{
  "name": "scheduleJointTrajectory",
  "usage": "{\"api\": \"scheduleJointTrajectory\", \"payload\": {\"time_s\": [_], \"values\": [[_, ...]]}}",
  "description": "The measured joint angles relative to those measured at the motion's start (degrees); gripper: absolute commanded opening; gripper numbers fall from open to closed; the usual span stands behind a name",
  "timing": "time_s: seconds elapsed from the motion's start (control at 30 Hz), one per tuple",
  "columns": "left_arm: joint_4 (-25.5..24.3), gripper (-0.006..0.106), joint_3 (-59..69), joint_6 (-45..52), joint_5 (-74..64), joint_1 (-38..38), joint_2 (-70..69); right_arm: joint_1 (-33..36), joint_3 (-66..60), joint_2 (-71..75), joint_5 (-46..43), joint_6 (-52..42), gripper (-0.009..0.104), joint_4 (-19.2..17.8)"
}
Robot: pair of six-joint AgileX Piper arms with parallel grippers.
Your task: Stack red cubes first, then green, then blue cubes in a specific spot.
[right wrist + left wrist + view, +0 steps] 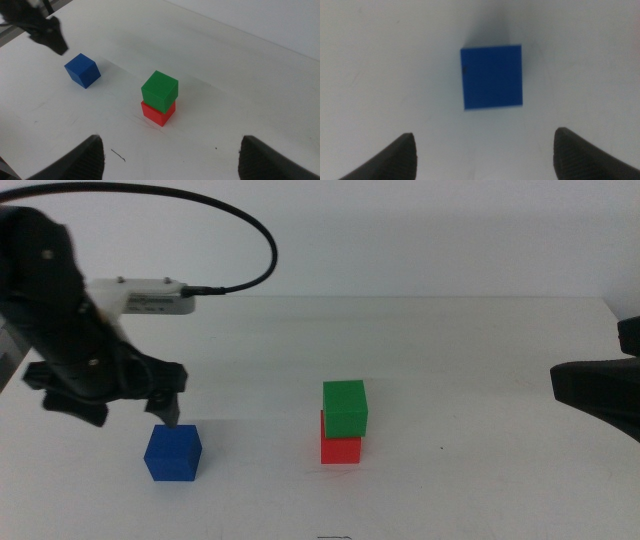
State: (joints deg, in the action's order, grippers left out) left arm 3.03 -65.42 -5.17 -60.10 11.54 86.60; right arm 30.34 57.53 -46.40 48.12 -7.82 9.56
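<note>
Landmark: stack, approx mid-table (450, 340).

- Red cube (340, 449): sitting on white tabletop, bottom of stack. Only lower part showing in middle view; green covering its top.
- Green cube (345, 407): sitting on red, touching, upright. Twisted a little vs red, so edges aren't lining up; overhanging slightly on one side per right wrist view (159, 89), red there at (157, 113).
- Blue cube (173, 452): lying on table, well apart from stack, on left arm's side of it. Not touching anything. Also showing in left wrist view (492, 76), top face square to cam, and in right wrist view (82, 70).
- Left gripper (165, 412): hovering just above blue cube, well apart from stack. Jaws standing wide, nothing between them; in left wrist view (482, 155) blue is sitting beyond the two tips, not gripped. One dark jaw tip is pointing down close to blue's top rear edge in middle view.
- Left arm (70, 330): dark, w/ white wrist cam block (145, 295) and black cable (250, 230) looping over it.
- Right gripper (172, 157): waiting at right edge of middle view (598, 390), well apart from stack, off the tabletop. Jaws spread wide, holding nothing.
- Small dark mark (118, 155) on tabletop, near stack, on right gripper's side.
</note>
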Motion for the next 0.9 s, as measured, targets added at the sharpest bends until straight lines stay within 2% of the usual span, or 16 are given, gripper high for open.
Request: {"api": "scheduleJointTrajectory", "payload": {"time_s": [0.43, 0.6, 0.73, 0.8, 0.9], "values": [[-0.19, 0.094, -1.99, -0.74, 5.58, 0.62, 14.88, 0.00, 0.00, 0.00, 0.00, 0.00, 0.073, 0.05], [0.65, 0.090, -1.99, -0.27, 7.53, 0.75, 18.03, 0.00, 0.00, 0.00, 0.00, 0.00, 0.073, 0.05], [1.24, 0.080, -2.01, 1.25, 8.27, 0.75, 19.51, 0.00, 0.00, 0.00, 0.00, 0.00, 0.073, 0.05], [1.44, 0.071, -2.05, 1.82, 8.33, 0.75, 19.87, 0.00, 0.00, 0.00, 0.00, 0.00, 0.073, 0.05], [1.48, 0.052, -2.29, 1.71, 8.25, 0.75, 19.93, 0.00, 0.00, 0.00, 0.00, 0.00, 0.073, 0.05]]}}
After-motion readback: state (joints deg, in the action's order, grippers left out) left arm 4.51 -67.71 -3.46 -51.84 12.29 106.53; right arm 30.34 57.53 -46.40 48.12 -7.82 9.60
